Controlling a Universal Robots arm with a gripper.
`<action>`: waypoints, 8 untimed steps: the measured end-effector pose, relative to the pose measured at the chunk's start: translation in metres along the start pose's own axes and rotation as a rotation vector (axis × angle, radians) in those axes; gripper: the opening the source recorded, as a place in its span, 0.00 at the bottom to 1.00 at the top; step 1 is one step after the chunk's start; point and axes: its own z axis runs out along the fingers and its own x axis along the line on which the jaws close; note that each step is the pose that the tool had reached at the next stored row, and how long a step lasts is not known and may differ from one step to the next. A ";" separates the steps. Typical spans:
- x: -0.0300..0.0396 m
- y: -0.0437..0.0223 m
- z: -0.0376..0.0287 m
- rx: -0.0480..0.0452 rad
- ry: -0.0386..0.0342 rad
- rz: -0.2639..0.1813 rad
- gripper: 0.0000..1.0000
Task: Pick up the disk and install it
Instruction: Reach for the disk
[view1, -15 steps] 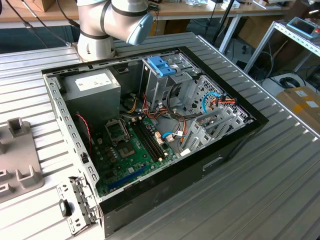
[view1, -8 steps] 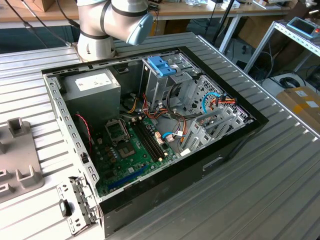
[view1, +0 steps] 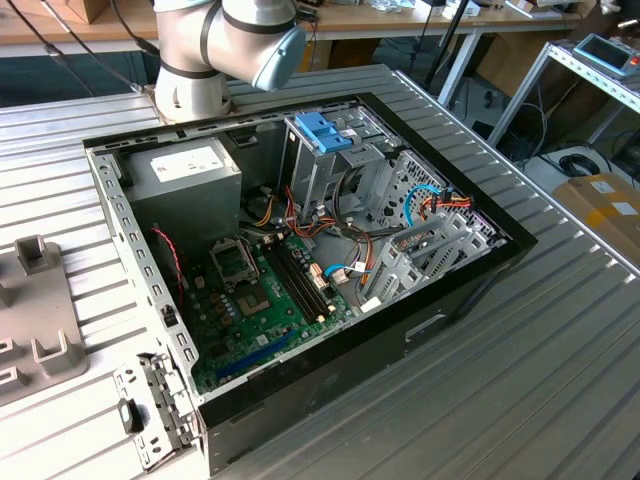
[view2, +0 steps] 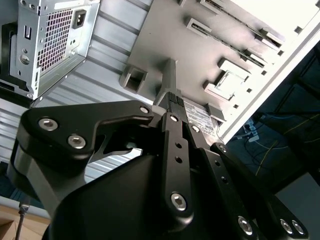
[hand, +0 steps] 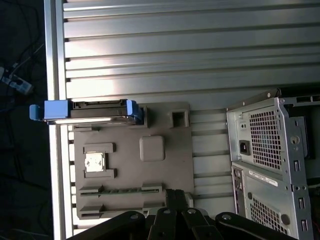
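Pickup stage, nothing grabbed yet: the disk stands on edge at the grey tray's far end on the desk, apart from the gripper, whose jaws look closed and empty, so a grasp needs them parted over it.

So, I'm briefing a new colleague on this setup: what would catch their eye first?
The open computer case on the metal table in the exterior view stands out, green motherboard exposed and a blue latch inside. In the first wrist view, the disk with light-blue rails sits at a corner of the grey tray.
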 end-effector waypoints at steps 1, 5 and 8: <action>0.0005 0.0000 0.0000 0.0000 0.0000 0.000 0.10; 0.0027 -0.0002 -0.0001 0.0000 0.0000 0.000 0.10; 0.0046 -0.0004 -0.0001 0.0000 0.0000 0.000 0.10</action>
